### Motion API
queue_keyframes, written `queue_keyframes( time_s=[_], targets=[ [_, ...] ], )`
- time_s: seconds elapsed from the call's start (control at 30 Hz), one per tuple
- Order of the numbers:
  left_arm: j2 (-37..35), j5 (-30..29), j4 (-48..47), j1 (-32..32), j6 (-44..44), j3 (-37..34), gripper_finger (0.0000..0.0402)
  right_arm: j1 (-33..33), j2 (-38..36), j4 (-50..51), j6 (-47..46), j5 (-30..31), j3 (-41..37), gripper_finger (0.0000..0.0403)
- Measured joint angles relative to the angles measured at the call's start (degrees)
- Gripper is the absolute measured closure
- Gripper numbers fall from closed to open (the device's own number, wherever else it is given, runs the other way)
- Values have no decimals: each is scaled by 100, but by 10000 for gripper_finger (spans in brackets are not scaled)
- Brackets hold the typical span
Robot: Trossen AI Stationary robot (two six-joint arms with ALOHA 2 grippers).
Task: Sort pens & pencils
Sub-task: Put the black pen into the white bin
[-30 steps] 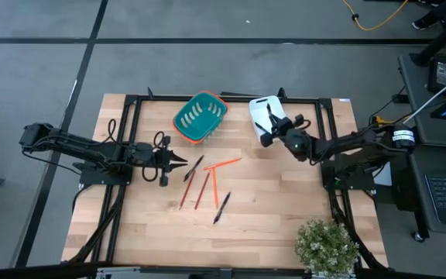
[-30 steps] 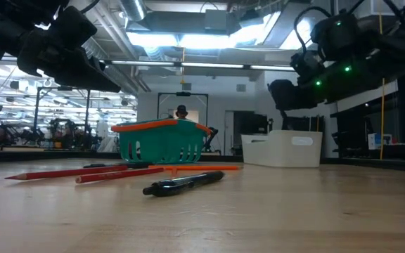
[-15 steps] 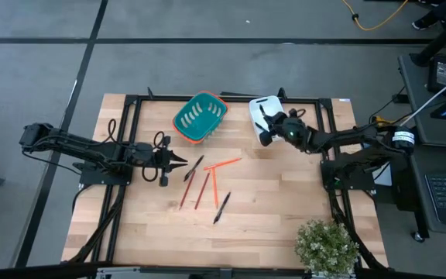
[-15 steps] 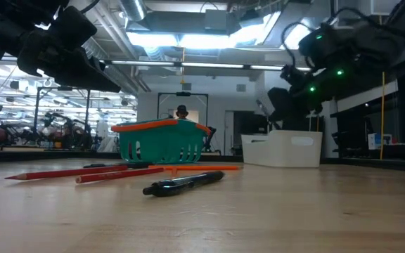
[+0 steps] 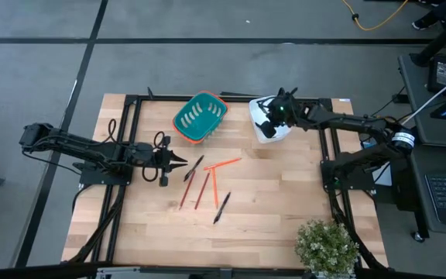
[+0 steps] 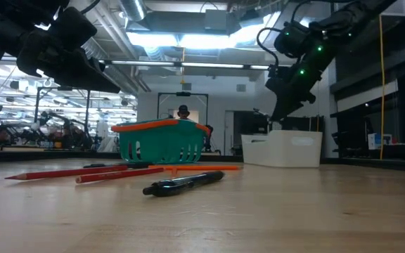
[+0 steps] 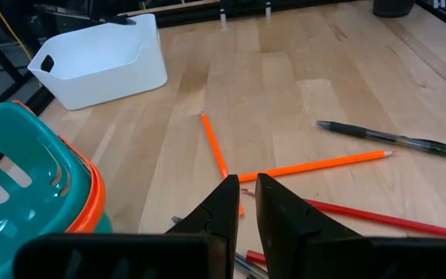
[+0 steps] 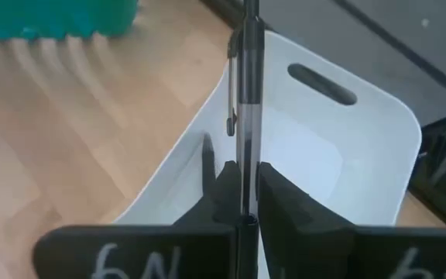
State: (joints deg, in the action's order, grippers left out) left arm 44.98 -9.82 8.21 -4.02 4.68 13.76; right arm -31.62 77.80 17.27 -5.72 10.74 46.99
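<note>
Two black pens lie on the table, one (image 5: 194,167) just ahead of my left gripper (image 5: 178,161) and one (image 5: 221,208) nearer the near edge, the latter also in the low view (image 6: 185,183). Orange pencils (image 5: 223,163) (image 5: 214,188) and red-brown ones (image 5: 186,192) (image 5: 201,191) lie flat between them. My left gripper (image 7: 242,203) is slightly open and hovers over this spread. My right gripper (image 5: 272,118) (image 6: 287,105) is over the white bin (image 5: 265,128) (image 8: 324,155), shut on a third black pen (image 8: 246,93). My right gripper (image 8: 245,198) pinches the black pen's barrel (image 8: 246,167) between its two fingers (image 8: 281,198). The pen lies along the fingers and sticks out past their tips, its clip (image 8: 231,116) showing. It is lifted clear, above the white bin's opening.
A teal basket with an orange rim (image 5: 200,116) (image 6: 162,140) (image 7: 22,178) stands at the far edge, left of the white bin. A potted plant (image 5: 327,246) sits at the near right corner. Bare wood lies toward the near edge (image 5: 269,209).
My right gripper, still shut on the pen, has swung toward the table's far edge, its fingers staying above the white bin. The left arm and the things on the table have kept still.
</note>
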Motion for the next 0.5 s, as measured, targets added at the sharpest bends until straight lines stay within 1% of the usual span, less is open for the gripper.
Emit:
queue_keyframes(
  time_s=[0.2,0.3,0.4,0.5],
  targets=[
    [1,0,-2,1,-1,0,360,-226,50,279,-6,-579,87,378],
    [-1,0,0,-1,-1,0,360,-323,138,407,-3,-654,85,378],
    [-1,0,-2,-1,-1,0,360,-404,279,483,17,-907,85,378],
    [0,0,-1,1,-1,0,360,-439,402,477,107,-939,85,378]
  ],
)
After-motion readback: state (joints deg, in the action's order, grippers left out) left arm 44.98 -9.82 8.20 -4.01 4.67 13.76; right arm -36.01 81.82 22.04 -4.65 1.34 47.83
